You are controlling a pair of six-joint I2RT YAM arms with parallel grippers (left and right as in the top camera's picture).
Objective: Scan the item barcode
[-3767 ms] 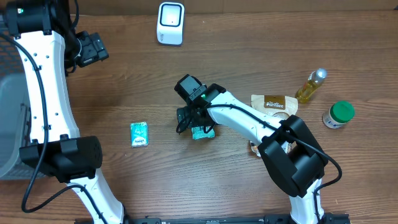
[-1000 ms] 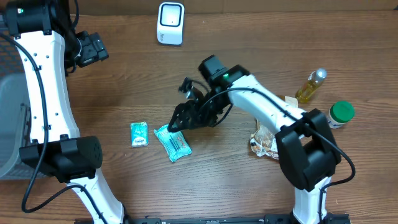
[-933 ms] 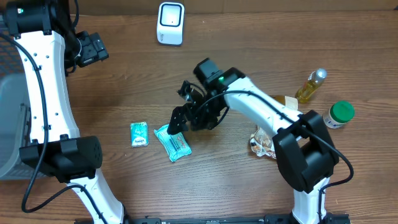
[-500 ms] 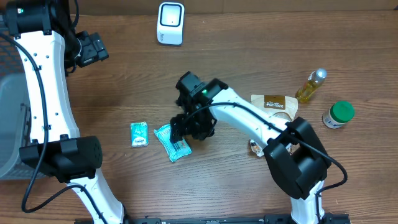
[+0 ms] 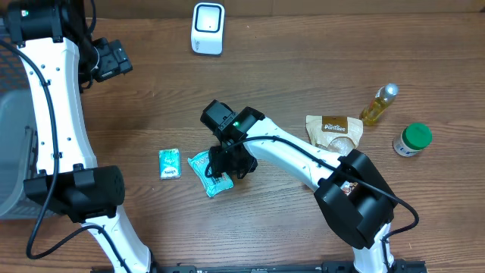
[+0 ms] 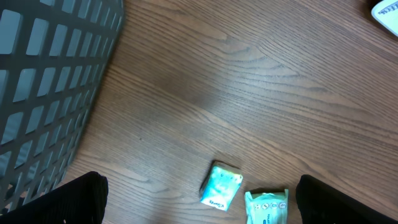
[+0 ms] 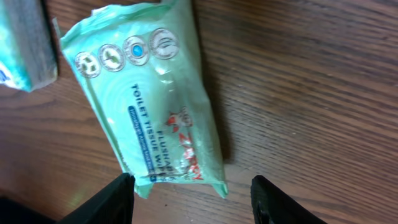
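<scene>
At the bottom edge of the right wrist view, the right gripper [image 7: 193, 190] stood partly open, astride the near end of the green tissue packet [image 7: 155, 106], which lay flat left of centre. Overhead, the left gripper [image 6: 202, 193] hung wide open upper left, and the scanner [image 5: 208, 28] stood top centre.

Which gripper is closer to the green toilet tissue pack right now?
Right. The right gripper hangs directly over the toilet tissue pack, straddling one end of it. The left gripper is far off, up by the basket.
</scene>
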